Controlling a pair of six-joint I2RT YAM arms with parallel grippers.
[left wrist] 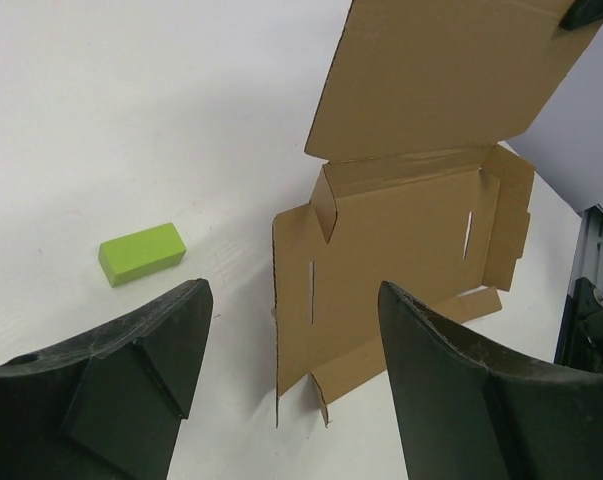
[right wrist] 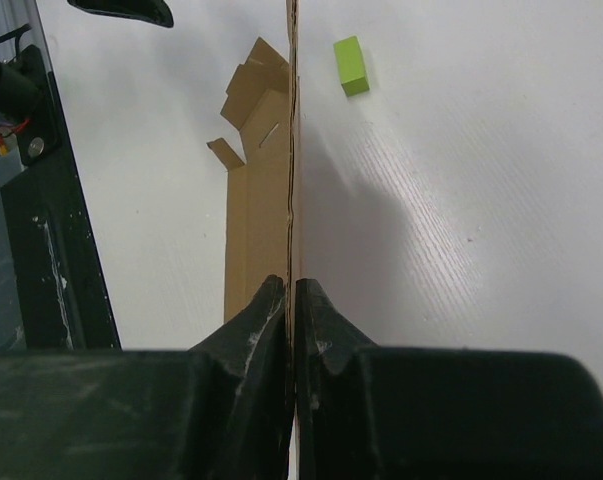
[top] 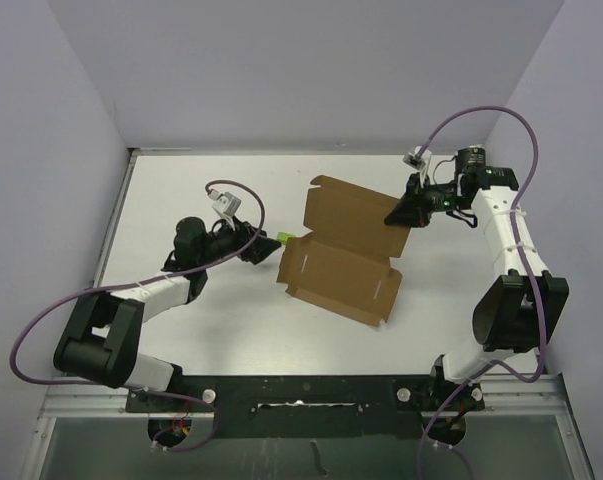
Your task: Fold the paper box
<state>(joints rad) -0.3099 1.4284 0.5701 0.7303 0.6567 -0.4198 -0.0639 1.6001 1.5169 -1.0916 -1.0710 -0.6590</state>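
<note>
your right gripper (right wrist: 291, 292) pinched tight on the raised lid of the paper box (top: 341, 262), middle of the table (top: 181, 190); your left gripper (left wrist: 293, 300) stood wide apart, gripping nothing, near the green block (left wrist: 141, 253).

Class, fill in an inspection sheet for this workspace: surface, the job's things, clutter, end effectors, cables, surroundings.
Surface: white table, no stains seen.
Job's things: paper box, brown cardboard, hanging open above mid-table, far panel lifted, side flaps partly up.
Clutter: one small green block on the table, left of the box and apart from it.
End effectors: left end effector open, holding nothing, facing the box; right end effector shut on the edge of the box's raised panel.
Cables: purple cables loop from both arms, not touching the box.
Surroundings: pale walls on three sides; dark rail at the near edge.
</note>
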